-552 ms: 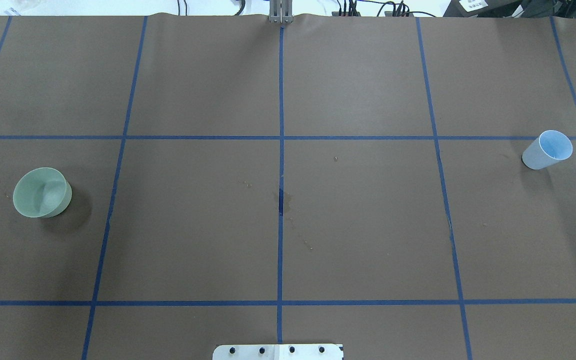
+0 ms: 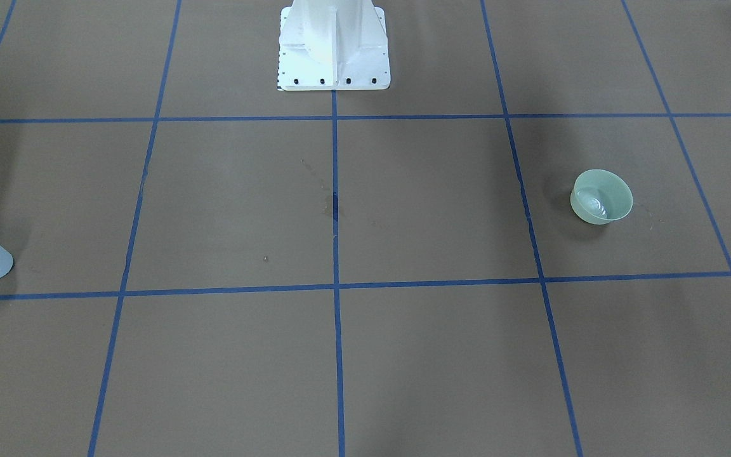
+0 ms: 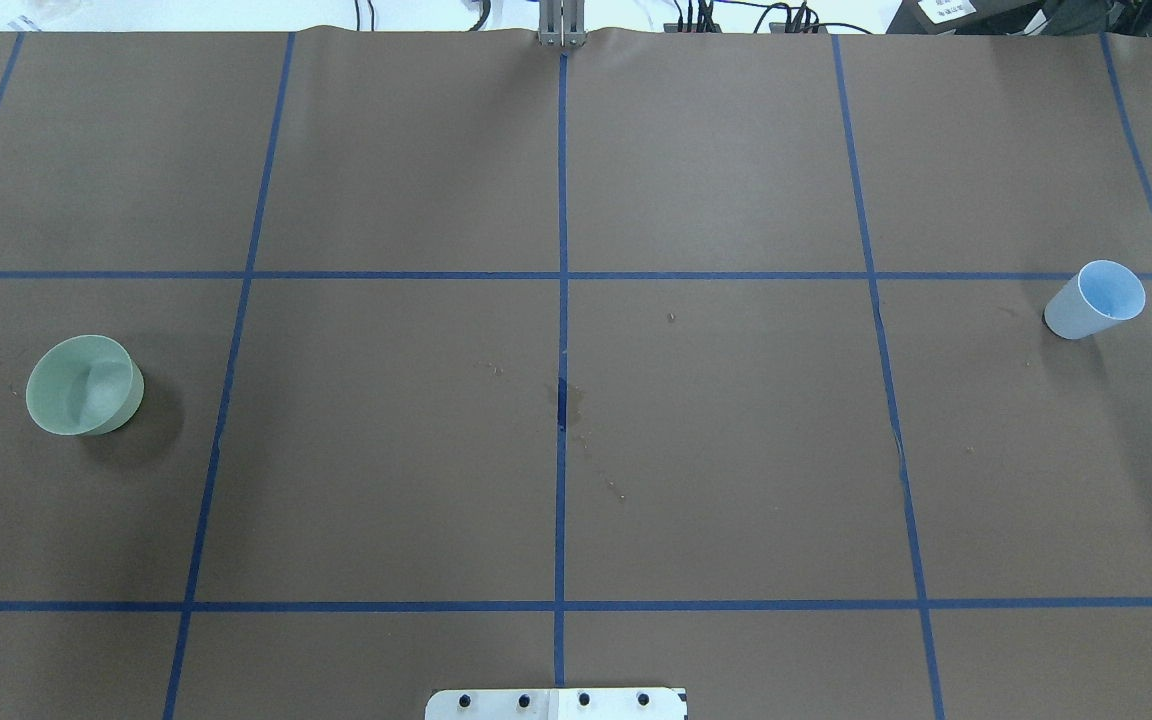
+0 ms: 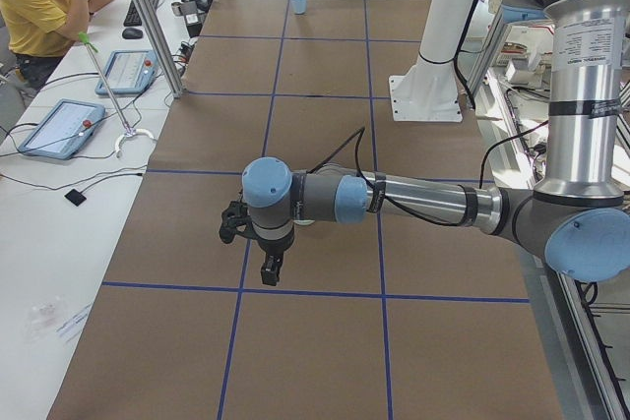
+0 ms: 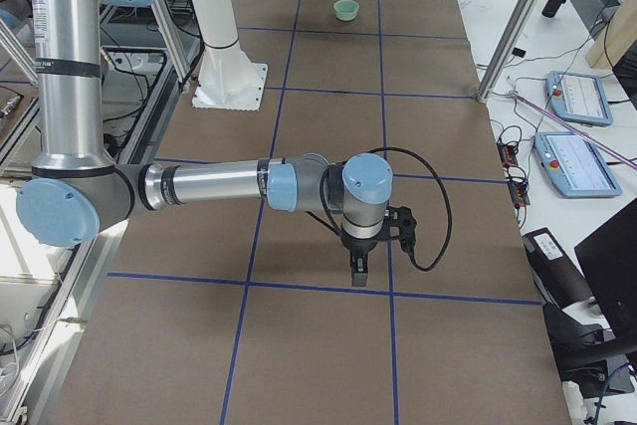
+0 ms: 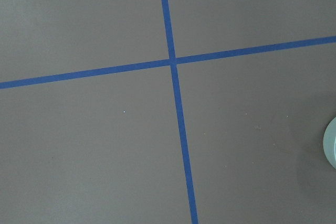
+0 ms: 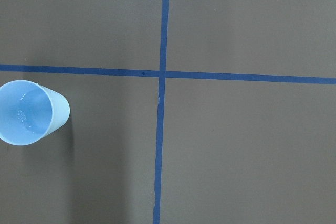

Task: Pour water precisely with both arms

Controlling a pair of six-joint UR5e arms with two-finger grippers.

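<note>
At the left of the overhead frame sits the bowl (image 3: 84, 385), pale green and upright on the brown surface (image 3: 396, 480). On the middle tape line (image 3: 563, 200) there is a dark stain (image 3: 564, 402). The cup (image 3: 1094, 298), pale blue, stands at the far right, well apart from the bowl. Each vessel lies on its own arm's side, I would guess so that one arm can take each and bring them together for the pour. Water (image 2: 596, 204) shows only as faint glints in the bowl's bottom, right of centre in the front-facing frame. Whether the cup holds any I cannot tell.

Neither arm shows from overhead. Seen from the table's ends, the left arm (image 4: 423, 202) reaches low across the middle of its frame. Its wrist is turned down and its jaws hang over the surface near the bowl. Its wrist camera catches only the bowl's rim at the right edge. The right arm (image 5: 209, 186) is posed the same way, and its camera has the cup at the left of its frame. That looks to me like lining up before a grasp. Both vessels stand free, so nothing is gripped. Whether either pair of jaws is open or closed I cannot tell from these side views.

A label (image 4: 591, 41) on the left arm's upright tube is too small to read.
</note>
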